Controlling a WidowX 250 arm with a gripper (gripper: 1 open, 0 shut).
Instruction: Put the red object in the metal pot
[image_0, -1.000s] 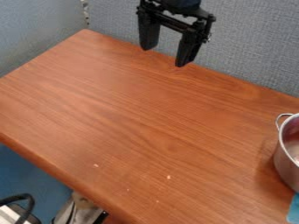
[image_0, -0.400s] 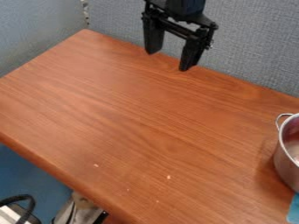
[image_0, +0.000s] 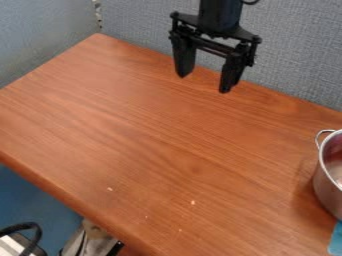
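The wooden table (image_0: 134, 130) stretches wide and bare from its near-left edge. The gripper (image_0: 211, 73) hangs at the far side, fingers apart, holding nothing. The metal pot (image_0: 329, 172) sits well apart at the right edge, cut off by the frame.

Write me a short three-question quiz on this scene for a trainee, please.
1. True or false: the gripper holds something between its fingers.
2. Where is the metal pot? A) at the right edge of the view, partly cut off; B) in the middle of the table; C) under the gripper.
3. Fill in: the wooden table stands in front of a ___ wall.

Key: 1 false, the fingers stand apart with nothing between them. 2 A. 3 grey.
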